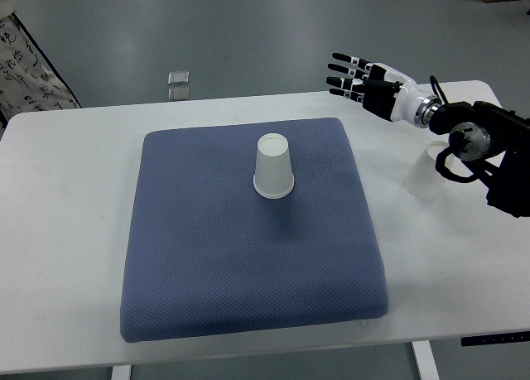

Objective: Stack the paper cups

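Top view gives me the right hand [356,78] at about two o'clock in the picture, hovering over the far edge of the white table [74,231], its fingers [341,68] stretched out flat toward nine o'clock and holding nothing. Its arm comes in from the right edge, and the dark wrist housing partly covers a paper cup [425,180] standing on the bare table at roughly three o'clock (I can't tell from this angle which end is up). That cup sits close under the forearm, at about five o'clock from the open palm. Further out, near the picture's centre, an upturned paper cup [274,166] stands mouth-down on the blue cushion [248,272], base toward me, its long axis upright; it lies at about seven o'clock from the hand, well apart from it. No left arm shows, so I judge the right hand is the only one placed to work. Stacking has not begun: the two cups stand well apart, and whichever one I take must be grasped from the side, across that upright axis.
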